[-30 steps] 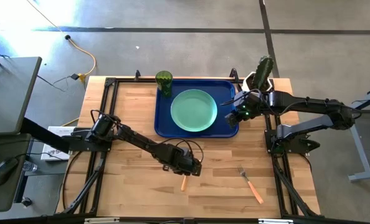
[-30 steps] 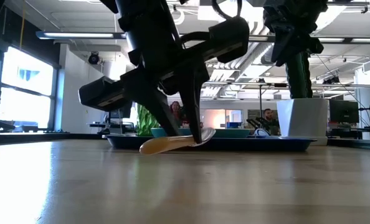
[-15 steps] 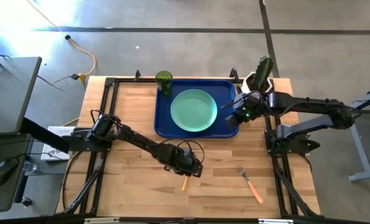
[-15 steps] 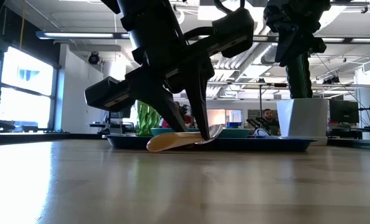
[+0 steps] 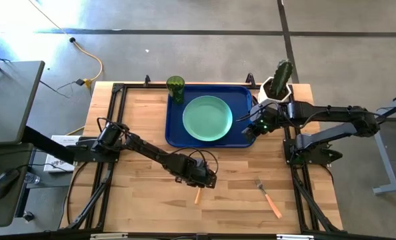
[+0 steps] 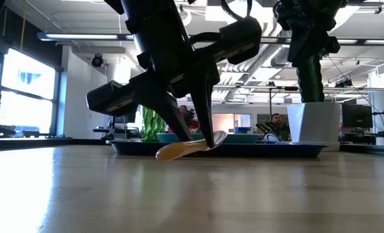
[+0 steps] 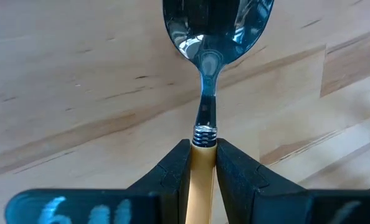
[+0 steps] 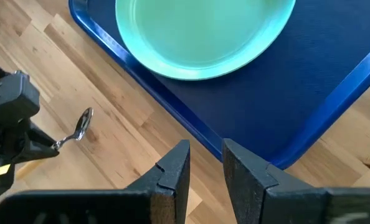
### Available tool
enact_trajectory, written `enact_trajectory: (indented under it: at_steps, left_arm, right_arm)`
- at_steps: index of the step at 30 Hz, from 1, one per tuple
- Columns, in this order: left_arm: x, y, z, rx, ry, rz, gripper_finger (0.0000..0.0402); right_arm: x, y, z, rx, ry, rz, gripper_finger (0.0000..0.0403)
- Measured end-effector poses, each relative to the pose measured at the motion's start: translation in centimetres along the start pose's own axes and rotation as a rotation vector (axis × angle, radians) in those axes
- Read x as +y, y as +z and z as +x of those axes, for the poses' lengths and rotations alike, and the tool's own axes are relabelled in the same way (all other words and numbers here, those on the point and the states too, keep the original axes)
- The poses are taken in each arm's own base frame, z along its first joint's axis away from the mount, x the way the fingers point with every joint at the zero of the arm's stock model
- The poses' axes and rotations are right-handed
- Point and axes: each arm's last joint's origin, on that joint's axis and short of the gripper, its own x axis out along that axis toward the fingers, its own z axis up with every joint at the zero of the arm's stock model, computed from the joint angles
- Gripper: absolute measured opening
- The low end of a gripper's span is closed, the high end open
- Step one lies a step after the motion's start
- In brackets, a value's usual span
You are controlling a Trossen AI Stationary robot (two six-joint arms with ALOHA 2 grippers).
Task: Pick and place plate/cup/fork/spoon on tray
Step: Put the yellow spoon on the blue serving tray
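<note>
Two of the four pieces look settled, as I judge it: the round mint-green plate (image 5: pixel 207 119) lies flat in the middle of the large dark-blue rectangular tray (image 5: pixel 241 93), and the small translucent green tumbler cup (image 5: pixel 176 85) stands at the tray's far left corner, though from above I cannot tell whether it sits on the tray or just at its rim.

The piece in hand is the small spoon with a silver oval bowl and an orange-yellow handle (image 7: pixel 206 74). The left pincer (image 7: pixel 203 163) is pressed together on the top of that handle, right where it meets the metal neck, with the bowl reaching forward past its tips. From table height the spoon (image 6: pixel 189 148) sits tilted, bowl end raised and handle end low near the wooden desk (image 5: pixel 138 133); I can't tell if that end touches the wood. It is well short of the tray, which lies ahead of this pincer and off to its side.

The small fork with silver tines and an orange handle (image 5: pixel 268 197) lies loose on the desk, well apart from both arms, nearer the right arm's side.

The right pincer (image 8: pixel 205 163) hangs over the tray's near right corner, fingers slightly spread and holding nothing. Beside it stands a white pot with a green cactus (image 5: pixel 279 80).

So the spoon and fork remain to be placed.
</note>
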Motion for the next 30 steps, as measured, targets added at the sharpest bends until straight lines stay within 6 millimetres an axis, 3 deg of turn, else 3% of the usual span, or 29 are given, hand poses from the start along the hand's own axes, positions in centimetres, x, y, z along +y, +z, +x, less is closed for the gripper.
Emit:
enact_trajectory:
  at_steps: [19,30]
  left_arm:
    - [1.1,-0.2,1.1,0.078,0.114,-0.04,0.0062]
    - [0.9,-0.2,1.2,0.096,0.086,-0.03,0.0129]
  right_arm:
    - [0.4,-0.5,-0.1,0.005,-0.005,-0.028,0.0085]
    - [0.3,-0.6,-0.1,0.011,-0.011,-0.029,0.0085]
